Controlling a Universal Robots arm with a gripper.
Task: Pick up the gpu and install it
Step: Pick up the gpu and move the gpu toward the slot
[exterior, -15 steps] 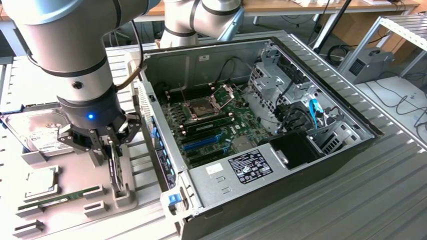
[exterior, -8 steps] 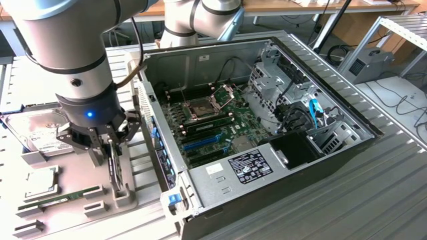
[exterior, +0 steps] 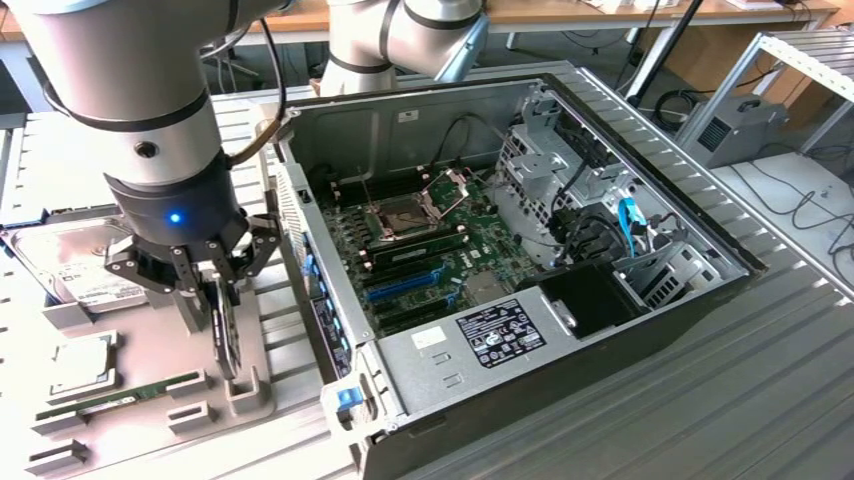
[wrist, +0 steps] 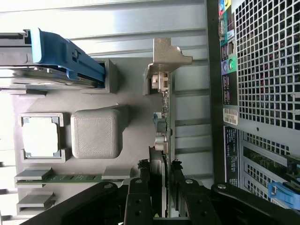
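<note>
The gripper [exterior: 218,300] pinches the gpu [exterior: 230,345] between its black fingers [wrist: 140,197]. The card stands on its long edge directly under the tool, seated in the matte grey ribbed plastic tray [exterior: 140,345]. In the wrist view the thin green board [wrist: 163,117] runs straight away from the fingers to its bent silver bracket [wrist: 166,56]. The open black computer case [exterior: 667,300], with its perforated metal wall, sits just beside the tool.

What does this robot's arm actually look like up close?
The arm is made of thick silver-grey tubes joined by black rings, with a black cable alongside. Its black wrist carries a small blue light, and the black gripper has jointed linkage fingers.
</note>
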